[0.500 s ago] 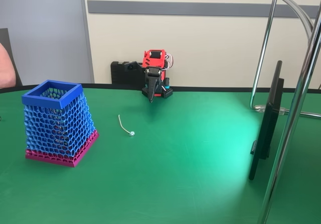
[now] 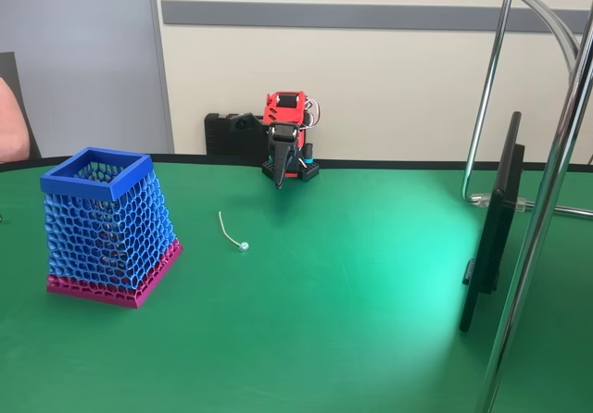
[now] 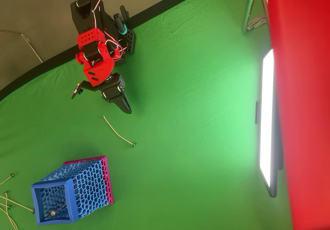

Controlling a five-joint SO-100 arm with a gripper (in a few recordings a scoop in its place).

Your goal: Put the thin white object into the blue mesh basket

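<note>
Hand (image 2: 279, 178) hangs near the arm's base at the far edge of the counter (image 2: 352, 283), tip pointing down, black fingers drawn together into a point; same closed, empty look from overhead (image 3: 125, 108). Just in front of it, apart and untouched, lies the strand (image 2: 228, 231) flat on the green counter (image 3: 196, 137), slightly curved, bead end toward the camera in the fixed view; overhead, the strand (image 3: 117, 131) runs diagonally with its bead at the lower right end. Farther out, well apart from the strand, stands the basket (image 2: 109, 225), upright on its pink base band, to the left in the fixed view and toward the bottom left overhead (image 3: 72, 190), with something thin and beaded already inside. More strands (image 3: 7, 201) lie at the overhead view's left edge, beside the basket. A dark screen (image 2: 494, 223) stands on edge at the right.
</note>
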